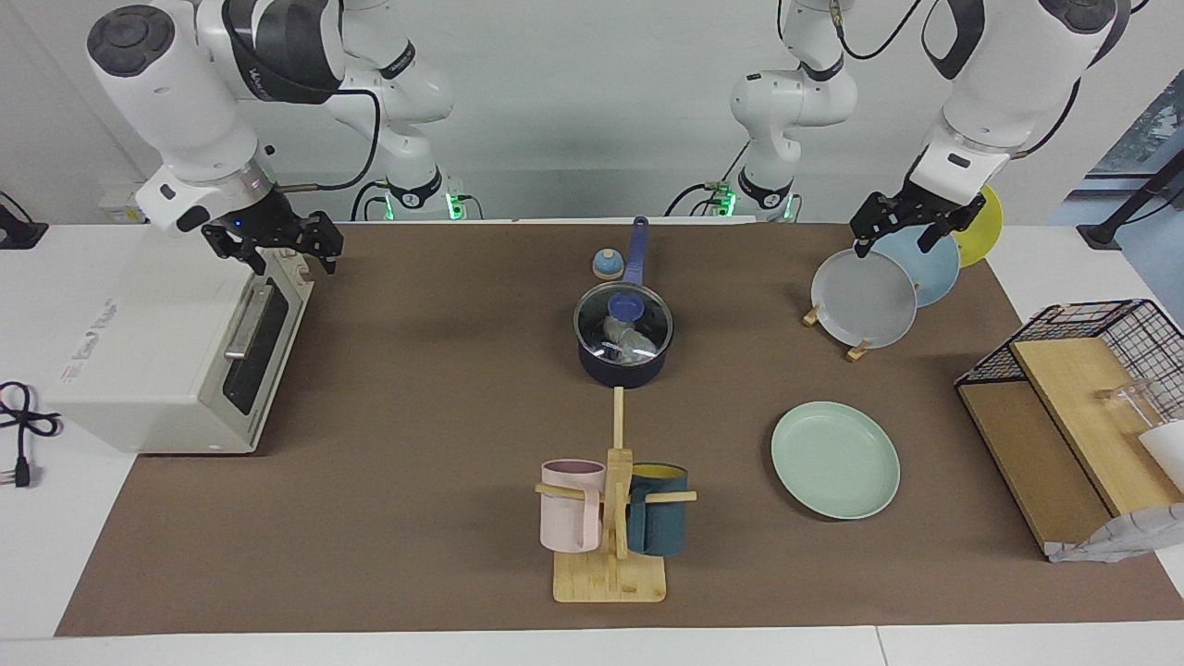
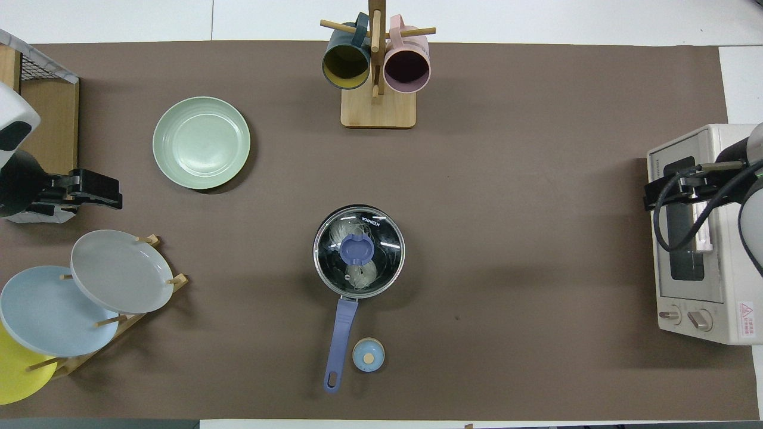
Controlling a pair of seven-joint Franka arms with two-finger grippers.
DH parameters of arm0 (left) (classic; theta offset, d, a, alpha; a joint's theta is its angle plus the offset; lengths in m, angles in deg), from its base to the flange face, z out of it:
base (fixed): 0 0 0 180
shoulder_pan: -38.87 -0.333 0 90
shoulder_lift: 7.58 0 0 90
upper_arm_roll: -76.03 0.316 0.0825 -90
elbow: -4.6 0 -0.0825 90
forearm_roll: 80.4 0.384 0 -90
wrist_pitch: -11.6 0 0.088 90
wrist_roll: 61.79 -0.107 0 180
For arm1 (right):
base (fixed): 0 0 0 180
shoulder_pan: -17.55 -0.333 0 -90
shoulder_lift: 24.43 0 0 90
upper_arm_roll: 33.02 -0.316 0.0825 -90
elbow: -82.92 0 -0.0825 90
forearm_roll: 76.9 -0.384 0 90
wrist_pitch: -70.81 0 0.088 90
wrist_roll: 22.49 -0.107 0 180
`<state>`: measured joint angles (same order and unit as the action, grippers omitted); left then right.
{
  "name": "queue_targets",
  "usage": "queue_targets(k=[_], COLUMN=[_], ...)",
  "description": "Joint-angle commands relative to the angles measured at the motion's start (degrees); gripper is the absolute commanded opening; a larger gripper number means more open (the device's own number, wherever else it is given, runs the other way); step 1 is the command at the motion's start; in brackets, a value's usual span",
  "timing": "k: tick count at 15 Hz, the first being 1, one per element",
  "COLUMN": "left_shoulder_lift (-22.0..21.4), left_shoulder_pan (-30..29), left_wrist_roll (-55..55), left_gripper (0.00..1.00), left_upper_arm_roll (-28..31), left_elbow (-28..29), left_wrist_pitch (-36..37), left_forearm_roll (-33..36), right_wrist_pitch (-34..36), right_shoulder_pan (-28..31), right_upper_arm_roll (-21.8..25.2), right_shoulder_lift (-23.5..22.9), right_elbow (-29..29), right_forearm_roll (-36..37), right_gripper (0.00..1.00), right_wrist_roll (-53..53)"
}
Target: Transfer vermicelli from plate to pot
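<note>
The navy pot [image 1: 622,363] stands mid-table with its blue handle [image 2: 338,336] pointing toward the robots. A glass lid with a blue knob [image 2: 357,249] sits on it. Two whitish vermicelli nests [image 2: 365,274] lie inside the pot and show through the lid. The mint-green plate [image 1: 835,460] is bare, farther from the robots, toward the left arm's end; it also shows in the overhead view [image 2: 201,143]. My left gripper [image 1: 892,242] hangs open and empty over the plate rack. My right gripper [image 1: 277,254] hangs open and empty over the toaster oven's top edge.
A white toaster oven [image 1: 176,361] stands at the right arm's end. A rack with grey, light blue and yellow plates [image 1: 865,301] and a wire basket with wooden boards [image 1: 1073,388] stand at the left arm's end. A mug tree [image 1: 610,518] stands farther out. A small blue knob [image 2: 368,355] lies beside the handle.
</note>
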<state>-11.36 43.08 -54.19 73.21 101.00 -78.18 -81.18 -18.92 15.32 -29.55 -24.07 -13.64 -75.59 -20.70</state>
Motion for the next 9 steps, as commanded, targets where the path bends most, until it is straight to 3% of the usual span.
queue_targets(k=[1, 9], left_shoulder_lift=[-0.2, -0.2], left_shoulder_pan=[-0.9, -0.9], left_wrist_roll=[-0.5, -0.5], left_gripper=[1.00, 1.00], left_upper_arm_roll=[-0.8, -0.8], left_elbow=[-0.3, -0.3], left_wrist_pitch=[0.6, 0.6], left_forearm_roll=[1.1, 1.0], right_wrist_pitch=[1.0, 0.1], right_shoulder_pan=[0.4, 1.0], right_upper_arm_roll=[-0.5, -0.4], right_shoulder_lift=[0.6, 0.9], right_elbow=[-0.4, 0.2], right_forearm_roll=[-0.7, -0.8], right_gripper=[1.00, 1.00], right_wrist_roll=[1.3, 0.9])
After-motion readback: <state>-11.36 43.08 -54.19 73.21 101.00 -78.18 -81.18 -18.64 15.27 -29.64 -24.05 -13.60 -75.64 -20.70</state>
